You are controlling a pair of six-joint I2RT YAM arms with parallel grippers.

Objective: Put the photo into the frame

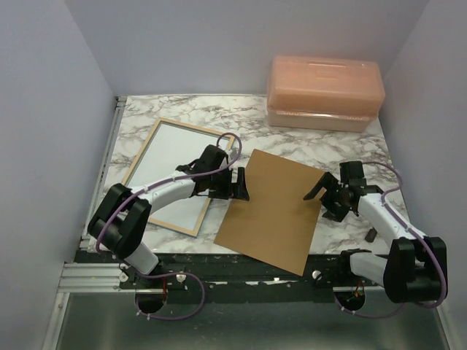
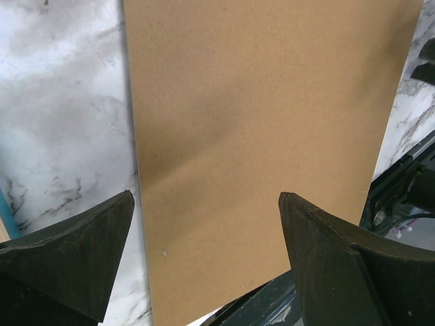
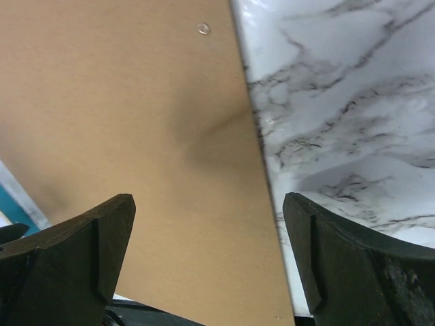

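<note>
Frame [image 1: 141, 150] lies flat, back up, on the left of the marble table [image 1: 365, 146], under the L arm. It has a pale wood rim round a whitish panel. Prob. light, thin and stiff, w/ fragile glazing if any, so pinch a side rail mid-length, not a corner. Photo's printed side isn't visible; can't tell if that panel is its back. Brown backing board [image 1: 273, 211] lies just beside the frame, overhanging the near edge. L gripper [image 1: 238, 184] and R gripper [image 1: 325, 198] flank it, jaws spread wide, empty.

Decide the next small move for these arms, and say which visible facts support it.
Probably lower and close the left gripper on the brown board's edge, which lies between its open jaws. The right gripper is open and empty too; the board lies beside the frame, not in it.
</note>
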